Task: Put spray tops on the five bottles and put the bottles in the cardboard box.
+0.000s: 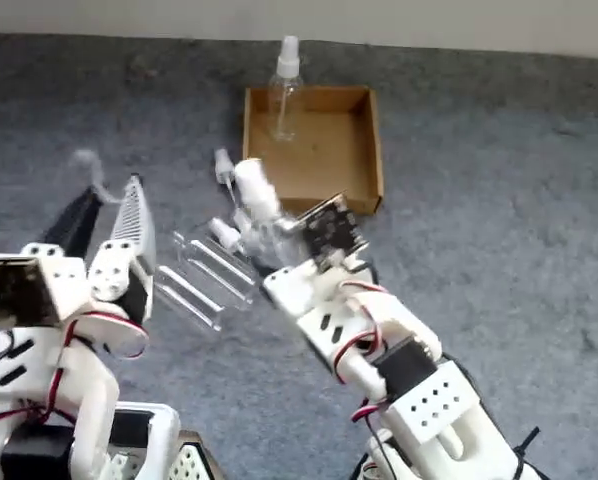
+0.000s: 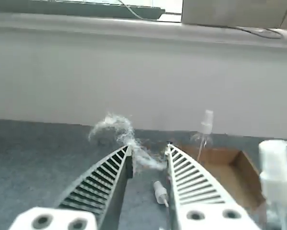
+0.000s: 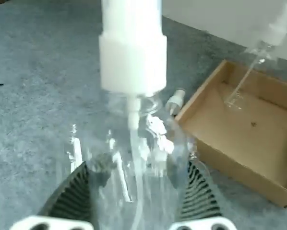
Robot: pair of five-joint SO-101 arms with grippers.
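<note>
Right gripper (image 3: 136, 184): pinching capped clear plastic bottle (image 3: 148, 139).
Left gripper (image 2: 148, 152): part shut, wispy whitish strand at its fingertips.
Risk: bottle may slip short of brown cardboard box (image 1: 376, 150).

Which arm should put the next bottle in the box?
Right. The right gripper holds a capped bottle near the box; the left gripper is part shut, with a wispy whitish strand at its fingertips, and farther off.

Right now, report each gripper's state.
Left gripper: part shut, a wispy whitish strand at its fingertips.
Right gripper: shut on a capped bottle.
</note>
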